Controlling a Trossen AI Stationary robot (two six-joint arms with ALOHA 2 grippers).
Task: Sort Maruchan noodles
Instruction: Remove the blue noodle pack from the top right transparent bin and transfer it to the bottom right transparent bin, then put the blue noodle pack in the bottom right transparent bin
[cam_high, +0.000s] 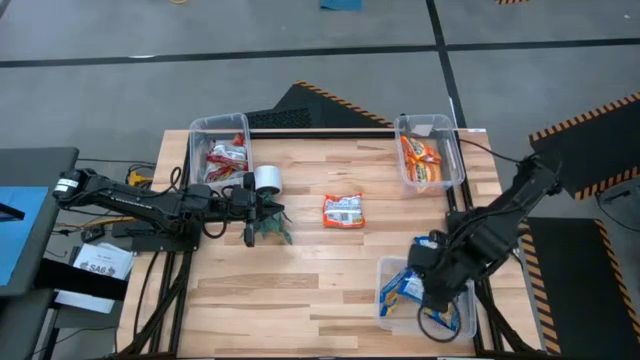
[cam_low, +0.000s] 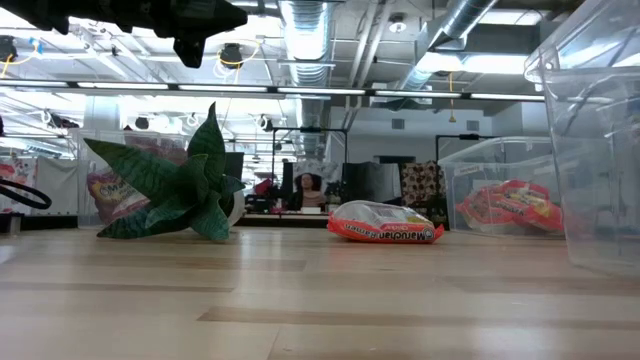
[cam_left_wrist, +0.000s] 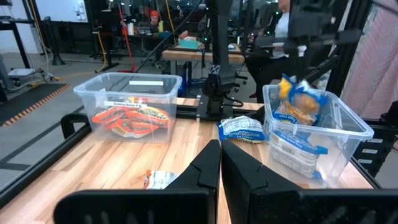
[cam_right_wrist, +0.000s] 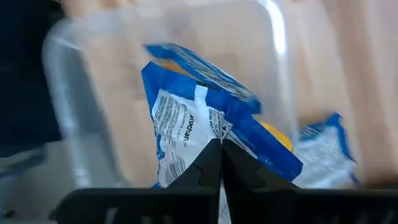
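A red-and-white noodle packet (cam_high: 343, 210) lies flat at the table's middle, also in the low view (cam_low: 385, 222). Red packets (cam_high: 227, 160) fill the far-left clear bin, orange ones (cam_high: 422, 160) the far-right bin, and blue ones (cam_left_wrist: 292, 146) the near-right bin (cam_high: 385, 268). My right gripper (cam_right_wrist: 221, 146) hangs over that near-right bin, shut on a blue-and-yellow packet (cam_left_wrist: 297, 99). My left gripper (cam_left_wrist: 221, 165) waits shut and level at the table's left, beside the plant. My right gripper pinches the blue-and-yellow packet between its two fingertips, which meet on the packet's white printed face (cam_right_wrist: 202, 130); the fingers hide the exact spot. They come from above, slanting down. The packet hangs tilted over the bin, above the packets lying inside.
A small green plant (cam_low: 170, 190) lies on its side left of centre, with its white pot (cam_high: 267, 179) toward the far-left bin. Bare wood lies between the centre packet and the near edge. Dark arm bases stand at both table sides.
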